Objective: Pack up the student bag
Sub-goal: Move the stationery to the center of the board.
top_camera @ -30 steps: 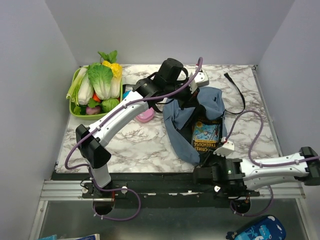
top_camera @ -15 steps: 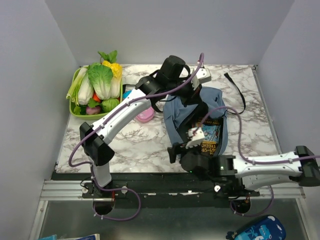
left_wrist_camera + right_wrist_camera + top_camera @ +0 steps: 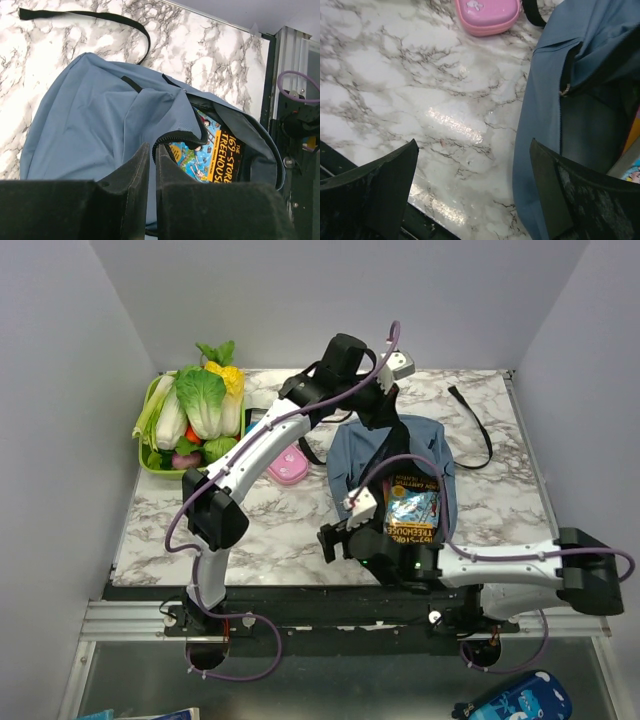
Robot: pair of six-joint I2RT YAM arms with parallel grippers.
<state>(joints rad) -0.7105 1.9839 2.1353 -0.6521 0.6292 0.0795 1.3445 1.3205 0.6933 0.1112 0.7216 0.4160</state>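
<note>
- Left gripper (image 3: 152, 152): jaws clenched, apparently on the zip rim of the student bag (image 3: 100, 110); the pinch point is partly hidden.
- Right gripper (image 3: 475, 185): jaws released, spread wide above the tabletop (image 3: 420, 90), just beside the bag's edge.
- Bag lies open mid-tabletop with an illustrated book (image 3: 212, 160) inside.
- Pink pencil case (image 3: 487, 12) lies outside, near the bag.
- Green basket (image 3: 146, 460), far left, holds toy vegetables.

Student bag (image 3: 100, 115) matt cloth; table (image 3: 420, 85) glossy marble-look; pink case (image 3: 487, 12) smooth.
</note>
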